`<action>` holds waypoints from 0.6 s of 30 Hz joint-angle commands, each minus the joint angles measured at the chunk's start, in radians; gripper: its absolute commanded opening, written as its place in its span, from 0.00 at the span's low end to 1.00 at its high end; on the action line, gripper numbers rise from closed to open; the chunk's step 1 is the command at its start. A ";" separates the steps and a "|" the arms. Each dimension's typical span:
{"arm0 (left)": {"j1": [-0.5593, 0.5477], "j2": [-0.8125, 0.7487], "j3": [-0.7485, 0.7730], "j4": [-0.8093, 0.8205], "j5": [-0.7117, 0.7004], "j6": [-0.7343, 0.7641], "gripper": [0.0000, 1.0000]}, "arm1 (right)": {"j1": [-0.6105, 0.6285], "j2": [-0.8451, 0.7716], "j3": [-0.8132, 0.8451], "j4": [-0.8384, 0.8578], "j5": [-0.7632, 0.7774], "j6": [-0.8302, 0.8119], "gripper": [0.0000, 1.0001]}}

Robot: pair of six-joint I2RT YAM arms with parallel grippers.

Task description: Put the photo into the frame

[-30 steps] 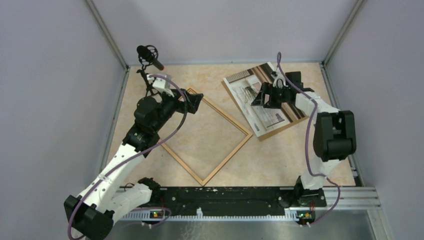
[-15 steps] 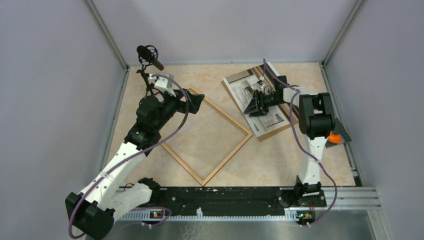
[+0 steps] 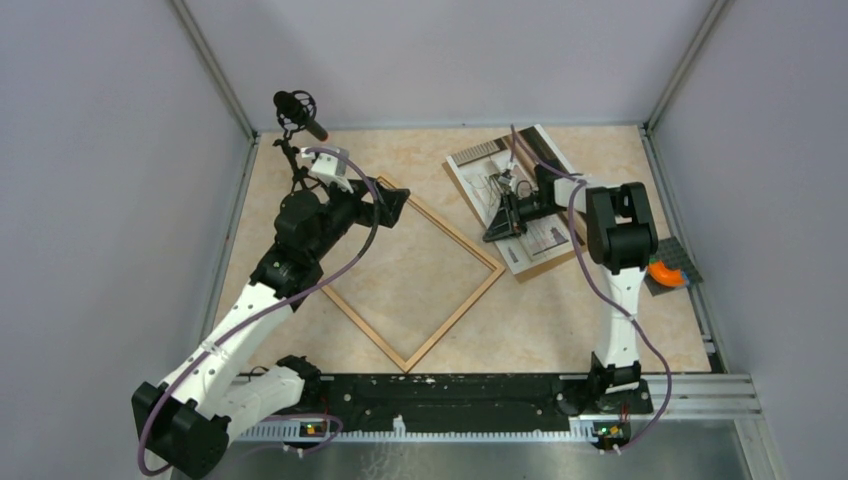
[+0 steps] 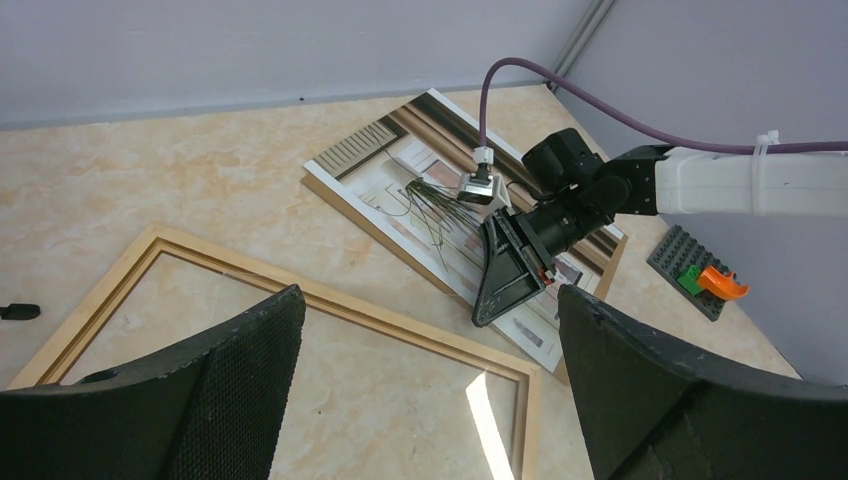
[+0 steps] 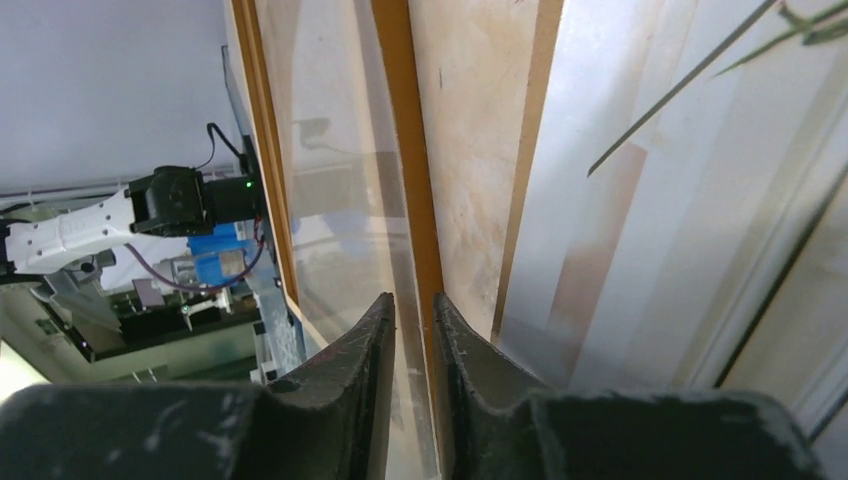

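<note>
The photo lies face up on a brown backing board at the back right of the table. The light wood frame lies flat in the middle, turned like a diamond. My right gripper points down at the photo's near-left edge, between photo and frame. In the right wrist view its jaws are narrowed to a slim gap, and I see nothing held in it. Beyond them run the frame's moulding and the photo. My left gripper hovers wide open over the frame's far corner.
A microphone on a stand rises at the back left. A grey studded plate with an orange piece sits by the right wall. Grey walls close in the table on three sides. The arm rail runs along the near edge.
My right gripper has slid left and down over the photo to its near-left edge, and its jaws have narrowed from wide to a slim gap. The left arm has not moved.
</note>
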 commanded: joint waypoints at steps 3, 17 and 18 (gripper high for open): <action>0.003 0.001 0.020 0.037 0.013 -0.009 0.98 | -0.001 -0.044 -0.001 0.077 -0.057 0.025 0.09; -0.007 0.002 0.021 0.022 -0.013 -0.017 0.98 | -0.011 -0.261 -0.472 1.112 0.098 0.735 0.00; -0.022 0.006 0.024 0.010 -0.041 -0.017 0.98 | -0.011 -0.265 -0.503 1.164 0.108 0.769 0.00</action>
